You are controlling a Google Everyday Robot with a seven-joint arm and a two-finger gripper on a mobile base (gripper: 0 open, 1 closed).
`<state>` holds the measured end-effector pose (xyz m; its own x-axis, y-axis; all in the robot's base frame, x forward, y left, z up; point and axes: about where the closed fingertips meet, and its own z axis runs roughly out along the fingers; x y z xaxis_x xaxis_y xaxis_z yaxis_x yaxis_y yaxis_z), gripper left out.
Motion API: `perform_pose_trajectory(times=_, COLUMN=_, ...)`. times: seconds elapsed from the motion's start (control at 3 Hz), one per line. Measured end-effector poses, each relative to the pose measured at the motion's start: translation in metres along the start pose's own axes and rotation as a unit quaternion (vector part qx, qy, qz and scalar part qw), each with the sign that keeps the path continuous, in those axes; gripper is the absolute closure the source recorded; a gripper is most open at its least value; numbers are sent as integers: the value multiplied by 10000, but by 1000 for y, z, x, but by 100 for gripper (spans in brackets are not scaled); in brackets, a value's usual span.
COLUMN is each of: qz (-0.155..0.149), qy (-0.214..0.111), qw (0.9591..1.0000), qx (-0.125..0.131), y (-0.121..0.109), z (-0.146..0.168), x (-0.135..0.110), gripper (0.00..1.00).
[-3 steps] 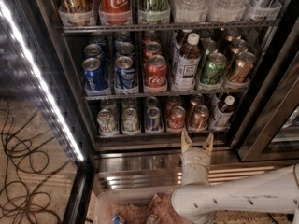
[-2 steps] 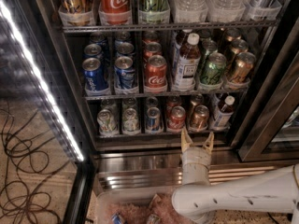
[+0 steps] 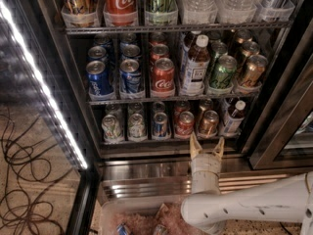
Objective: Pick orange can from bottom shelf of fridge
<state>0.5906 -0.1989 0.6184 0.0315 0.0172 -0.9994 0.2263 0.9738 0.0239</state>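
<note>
The fridge (image 3: 58,58) stands open with dark wire racks of drinks. On the bottom shelf (image 3: 166,141) a row of short cans runs left to right: two silver-green, a blue, a red (image 3: 185,123), then the orange can (image 3: 209,123) with a silver top. My gripper (image 3: 206,148) is open, fingers pointing level into the fridge, just below the shelf's front rail and right under the orange can. It holds nothing. My white arm (image 3: 249,204) reaches in from the lower right.
A small bottle with a white cap (image 3: 233,118) stands right of the orange can. The glass door with its white light strip (image 3: 44,92) hangs open at the left. Cables (image 3: 22,170) lie on the floor. A bin of items (image 3: 142,222) sits below the fridge sill.
</note>
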Motion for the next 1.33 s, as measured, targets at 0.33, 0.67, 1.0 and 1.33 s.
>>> perform_pose_trajectory(times=0.33, qz=0, qy=-122, qw=9999, qx=-74, y=-2, z=3, x=2, gripper=31)
perform_pose_trajectory(times=0.67, qz=77, qy=-201, qw=9997, qx=-146, y=-4, z=5, x=4, gripper=31)
perform_pose_trajectory(times=1.0, qz=72, qy=-278, qw=9993, qx=-240, y=-4, z=11, x=4, gripper=31)
perform_pose_trajectory(times=1.33, qz=49, qy=-302, qw=9989, qx=-362, y=-1, z=18, x=6, gripper=31)
